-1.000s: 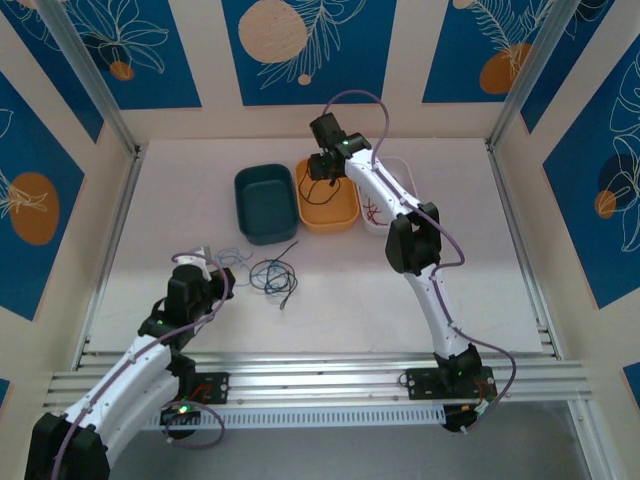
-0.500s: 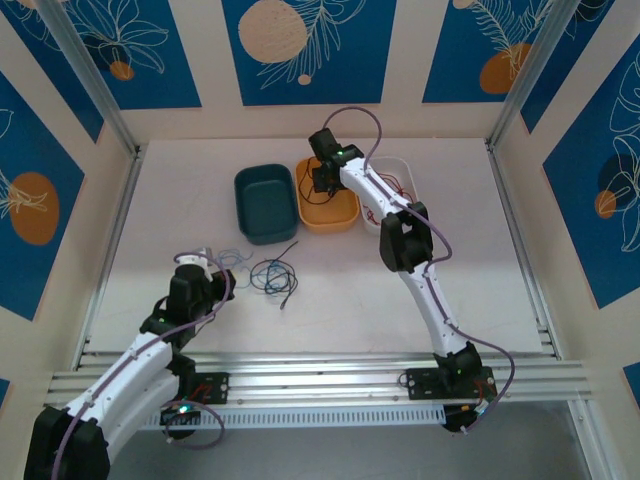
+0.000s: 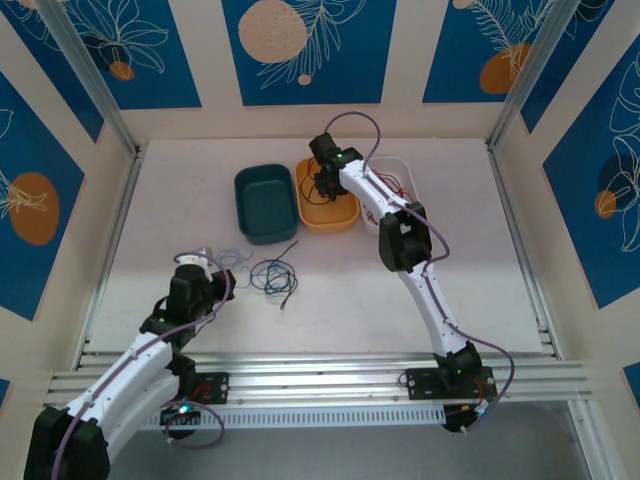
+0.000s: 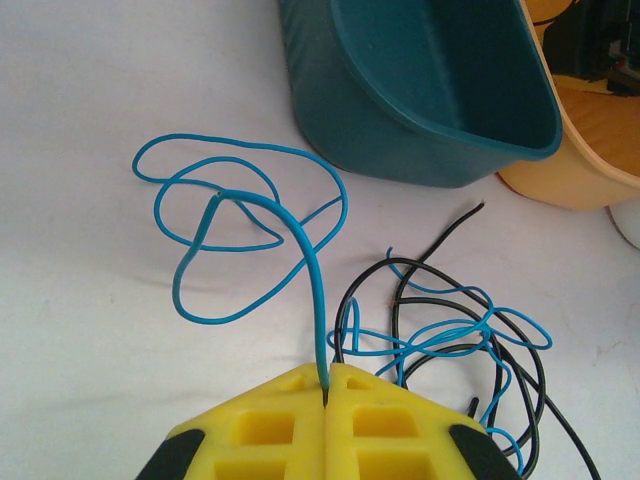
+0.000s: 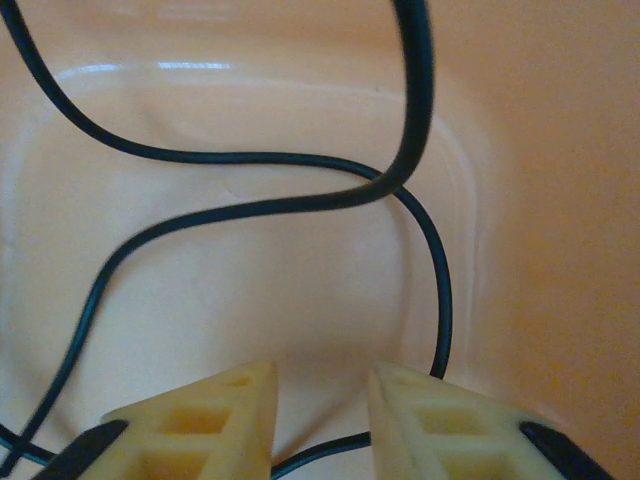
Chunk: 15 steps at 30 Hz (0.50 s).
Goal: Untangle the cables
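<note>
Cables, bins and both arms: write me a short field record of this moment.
left jaws: shut on a thin blue wire cable that trails onto the white table
right jaws: apart, low inside the orange plastic bin, over a thin black cable lying loose in it
table: tangle of blue and black cables, in front of the teal plastic bin
white plastic bin: holds a thin red cable
</note>
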Available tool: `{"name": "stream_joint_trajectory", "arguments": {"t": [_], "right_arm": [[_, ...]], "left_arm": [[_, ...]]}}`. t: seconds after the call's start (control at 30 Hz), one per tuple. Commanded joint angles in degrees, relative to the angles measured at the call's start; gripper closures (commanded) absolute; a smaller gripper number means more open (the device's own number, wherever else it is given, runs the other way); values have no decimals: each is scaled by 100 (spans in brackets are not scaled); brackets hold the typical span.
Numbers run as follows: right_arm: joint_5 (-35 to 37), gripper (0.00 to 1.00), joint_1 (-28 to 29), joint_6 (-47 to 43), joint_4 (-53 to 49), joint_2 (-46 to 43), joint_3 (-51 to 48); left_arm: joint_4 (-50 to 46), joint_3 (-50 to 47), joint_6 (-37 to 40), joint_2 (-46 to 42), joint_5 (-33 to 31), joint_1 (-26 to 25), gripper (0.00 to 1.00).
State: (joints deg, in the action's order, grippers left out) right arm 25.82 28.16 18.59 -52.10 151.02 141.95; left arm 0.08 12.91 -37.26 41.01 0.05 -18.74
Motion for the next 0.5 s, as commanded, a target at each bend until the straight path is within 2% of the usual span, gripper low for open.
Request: {"name": "stream_joint_trajectory", "arguments": {"t": [0.0, 0.1, 0.47], "right_arm": [[204, 75, 40, 167, -345, -33, -143], [202, 79, 55, 300, -392, -248, -407], [257, 81, 222, 448, -666, -814, -861]], "left_arm": [[-3, 116, -56, -22, 109, 55, 100], [3, 116, -54, -19, 107, 54, 100], [27, 125, -54, -22, 108, 54, 100]]}}
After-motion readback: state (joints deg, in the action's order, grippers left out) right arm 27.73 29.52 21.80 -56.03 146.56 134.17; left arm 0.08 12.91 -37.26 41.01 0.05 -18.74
